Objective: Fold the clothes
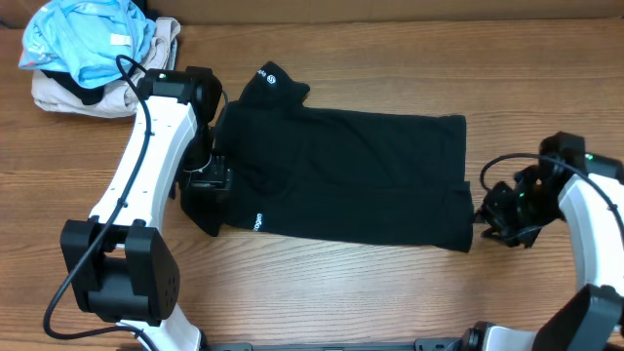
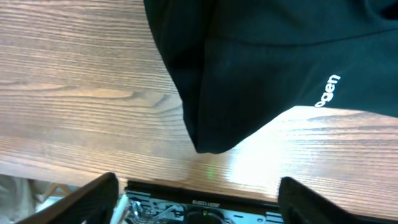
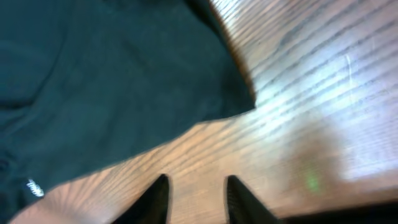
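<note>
Wood surface (image 1: 390,292) carries a black shirt (image 1: 341,175) laid flat at centre, short sleeve with white logo at its far left. Light blue garment (image 1: 83,44) heaped on beige garment (image 1: 58,96), far left corner. Left fingers (image 1: 209,179) spread wide at the shirt's left edge, gripping nothing. Right fingers (image 1: 490,210) narrowly parted, empty, just off the right edge.
</note>
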